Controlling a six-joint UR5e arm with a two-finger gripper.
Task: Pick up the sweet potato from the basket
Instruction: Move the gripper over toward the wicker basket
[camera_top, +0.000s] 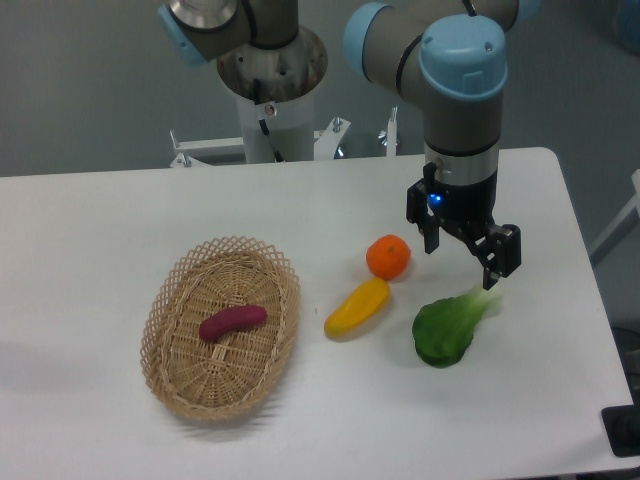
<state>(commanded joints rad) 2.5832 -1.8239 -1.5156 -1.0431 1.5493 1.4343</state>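
Diagonally, sweet potato (232, 322) lies in basket (165, 300), right end raised.

A white tabletop (110, 230) with rounded corners is filling the view, a plain grey wall (90, 90) standing behind it.

Magenta sweet potato (232, 322) – tan woven basket (168, 300); yellow veg (356, 307), orange fruit (388, 257).

On the white worktop (120, 210) lie three foods — an orange (388, 257), a yellow-orange elongated vegetable (357, 307) just at its 7 o'clock, and a leafy green vegetable (448, 326) at the orange's 4 o'clock, apart from both.
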